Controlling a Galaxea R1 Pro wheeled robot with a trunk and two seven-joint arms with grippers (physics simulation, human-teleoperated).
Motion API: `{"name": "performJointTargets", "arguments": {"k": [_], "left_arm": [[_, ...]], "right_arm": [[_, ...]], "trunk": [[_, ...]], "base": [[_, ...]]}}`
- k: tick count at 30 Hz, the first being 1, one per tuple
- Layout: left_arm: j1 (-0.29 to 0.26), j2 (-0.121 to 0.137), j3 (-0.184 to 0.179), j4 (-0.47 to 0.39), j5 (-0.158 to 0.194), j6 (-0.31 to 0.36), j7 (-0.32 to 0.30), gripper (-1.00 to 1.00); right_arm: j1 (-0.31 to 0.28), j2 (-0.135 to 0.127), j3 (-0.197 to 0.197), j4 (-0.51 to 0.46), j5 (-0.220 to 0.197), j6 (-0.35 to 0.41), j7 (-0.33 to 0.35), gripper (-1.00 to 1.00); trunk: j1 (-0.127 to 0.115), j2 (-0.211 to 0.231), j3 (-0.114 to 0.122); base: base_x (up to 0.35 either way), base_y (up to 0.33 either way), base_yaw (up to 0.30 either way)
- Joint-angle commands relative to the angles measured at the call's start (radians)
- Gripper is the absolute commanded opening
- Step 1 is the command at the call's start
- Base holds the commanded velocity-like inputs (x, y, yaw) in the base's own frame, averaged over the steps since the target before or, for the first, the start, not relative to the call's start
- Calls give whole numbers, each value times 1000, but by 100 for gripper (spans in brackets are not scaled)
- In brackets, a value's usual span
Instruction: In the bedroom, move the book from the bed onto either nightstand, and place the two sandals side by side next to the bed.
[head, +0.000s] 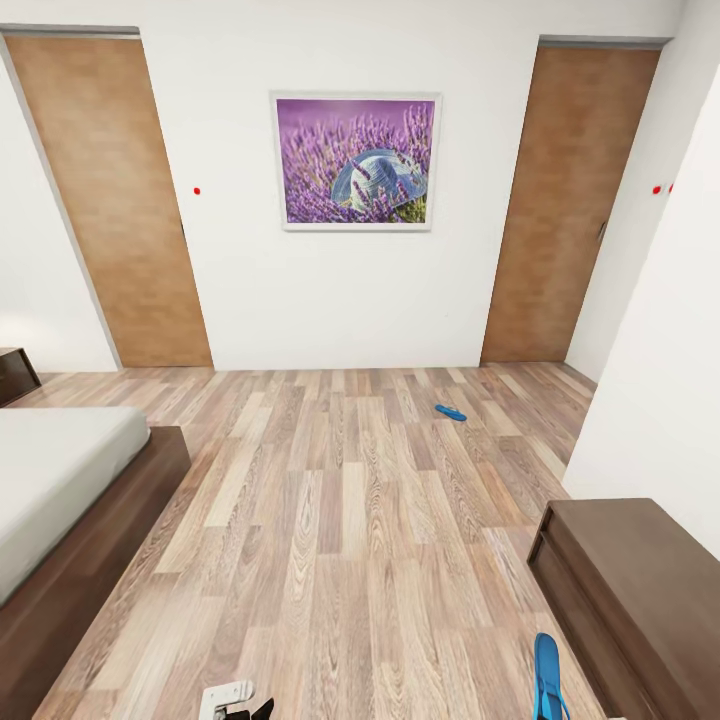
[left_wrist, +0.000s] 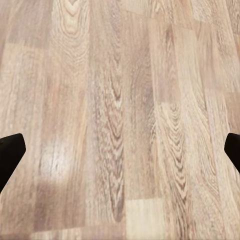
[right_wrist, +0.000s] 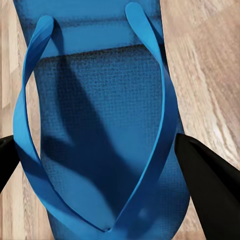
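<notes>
Nearest the robot, the right gripper (right_wrist: 120, 165) sits over a blue sandal (right_wrist: 102, 135): in the right wrist view its two dark fingertips (right_wrist: 210, 185) stand on either side of the sole and straps, about as far apart as the sandal is wide, and whether they grip it cannot be told. In the head view this near sandal (head: 546, 676) shows at the bottom edge of the wood-plank floor (head: 340, 520), just beside a dark brown low cabinet (head: 640, 590) against the right wall. The left gripper (left_wrist: 120, 150) hangs over bare floor, its fingertips (left_wrist: 10, 152) far apart with nothing between them; its pale body shows at the lower edge of the head view (head: 232, 700).

At the left edge of the floor lies the bed (head: 60, 490), off-white mattress on a dark frame, with nothing visible on the part that shows. Beyond its far corner a dark nightstand (head: 16, 372) peeks in.

Farther off, the second sandal (head: 450, 412) lies alone on the floor, well apart from the first. At the far wall hang a lavender picture (head: 356, 162) between the left door (head: 110, 200) and the right door (head: 570, 200).
</notes>
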Motion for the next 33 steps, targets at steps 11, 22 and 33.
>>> {"name": "performJointTargets", "arguments": {"k": [11, 22, 33], "left_arm": [[-1, 0, 1, 1, 3, 0, -6, 100], [-1, 0, 1, 0, 3, 0, -6, 100], [-1, 0, 1, 0, 3, -1, -6, 100]], "right_arm": [[-1, 0, -7, 1, 3, 3, 5, -100], [-1, 0, -9, 1, 3, 3, 5, -100], [-1, 0, -9, 2, 3, 3, 5, -100]], "trunk": [[0, 0, -1], [0, 0, -1], [0, 0, -1]], "base": [[7, 0, 0], [289, 0, 0], [323, 0, 0]]}}
